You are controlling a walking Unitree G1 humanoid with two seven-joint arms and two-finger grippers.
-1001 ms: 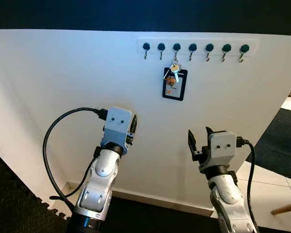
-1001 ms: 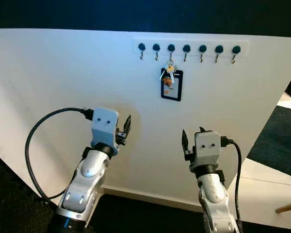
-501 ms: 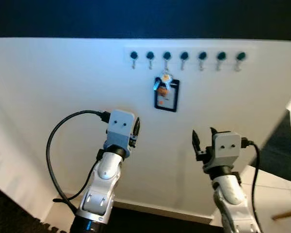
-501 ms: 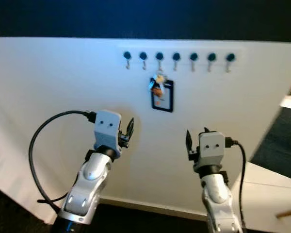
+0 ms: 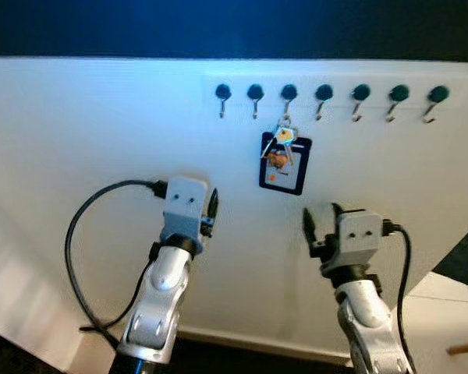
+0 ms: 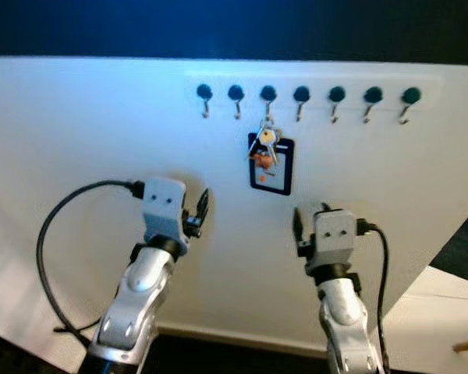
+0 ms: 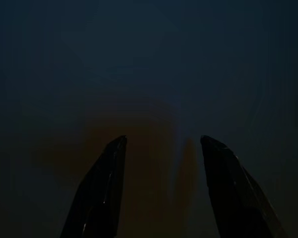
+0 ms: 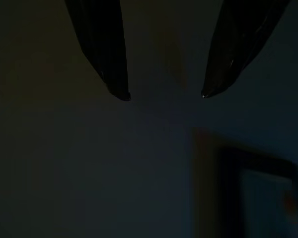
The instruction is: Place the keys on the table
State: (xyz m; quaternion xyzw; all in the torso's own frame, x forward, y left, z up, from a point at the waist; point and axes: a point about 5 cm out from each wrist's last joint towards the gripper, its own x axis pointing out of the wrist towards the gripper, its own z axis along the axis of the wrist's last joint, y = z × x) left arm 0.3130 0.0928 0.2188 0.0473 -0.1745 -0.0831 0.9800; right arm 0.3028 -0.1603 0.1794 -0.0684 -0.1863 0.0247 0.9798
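White wall [image 5: 78,140] bears a row of dark-knobbed hooks [image 5: 324,97]; tiled floor [image 5: 452,300] at right

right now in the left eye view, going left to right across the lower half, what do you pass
black cable loop → left gripper → right gripper → tiled floor. The keys with their card holder hang higher, between the two grippers.

The card holder [image 5: 281,164] is partly covered by the keys [image 5: 281,137]; its print is too small to read. In the right wrist view, the card holder [image 8: 258,196] is dim and cut off by the frame edge. The left wrist view is nearly black beyond the fingers [image 7: 97,193]. A wooden leg [image 5: 464,349] is cut off at the frame edge.
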